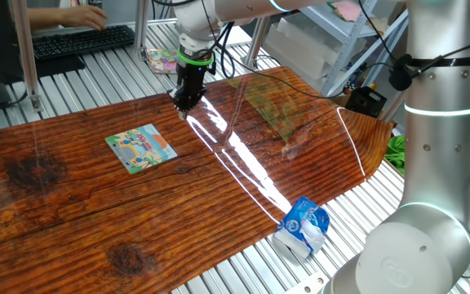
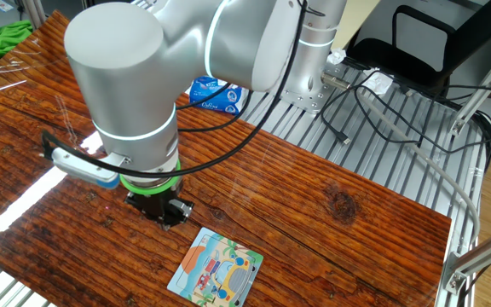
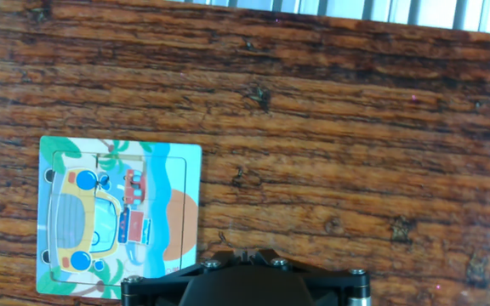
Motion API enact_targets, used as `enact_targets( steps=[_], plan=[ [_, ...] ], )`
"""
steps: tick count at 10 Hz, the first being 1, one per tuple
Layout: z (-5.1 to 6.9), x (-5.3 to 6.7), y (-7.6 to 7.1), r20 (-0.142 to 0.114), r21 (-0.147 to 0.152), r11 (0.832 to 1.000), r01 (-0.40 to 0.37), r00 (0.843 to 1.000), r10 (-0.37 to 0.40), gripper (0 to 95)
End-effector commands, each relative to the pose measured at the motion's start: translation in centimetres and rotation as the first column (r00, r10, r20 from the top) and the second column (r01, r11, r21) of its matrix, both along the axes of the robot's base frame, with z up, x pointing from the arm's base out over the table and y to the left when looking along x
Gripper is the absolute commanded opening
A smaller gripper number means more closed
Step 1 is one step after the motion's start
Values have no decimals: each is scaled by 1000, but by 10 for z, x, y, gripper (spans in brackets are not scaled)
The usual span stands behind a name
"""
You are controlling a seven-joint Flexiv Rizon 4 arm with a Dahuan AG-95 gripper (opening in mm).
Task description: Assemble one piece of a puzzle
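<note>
On the wood-grain table, the puzzle lies flat and apart from the gripper, fingers pressed together.

One fixed view: puzzle at the gripper's 8 o'clock; a blue-and-white packet at 5 o'clock, its print unreadable. The other fixed view: puzzle at the gripper's 4 o'clock. Hand view: puzzle at lower left, pale-rimmed, showing a yellow-and-blue cartoon vehicle, palms, orange ground; no legible writing.
</note>
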State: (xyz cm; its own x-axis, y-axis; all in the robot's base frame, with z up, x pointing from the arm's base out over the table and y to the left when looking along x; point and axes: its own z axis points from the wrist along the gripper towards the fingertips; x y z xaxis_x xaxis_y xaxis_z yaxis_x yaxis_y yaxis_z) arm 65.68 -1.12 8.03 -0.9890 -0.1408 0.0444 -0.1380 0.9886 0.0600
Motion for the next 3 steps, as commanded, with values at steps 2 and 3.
enact_targets(
  steps=[2, 3],
  plan=[
    [2, 1, -2, -23, 1, 1000, 4, 1000, -4, 0],
    [3, 1, -3, -24, 0, 1000, 2, 1000, -2, 0]
  ],
)
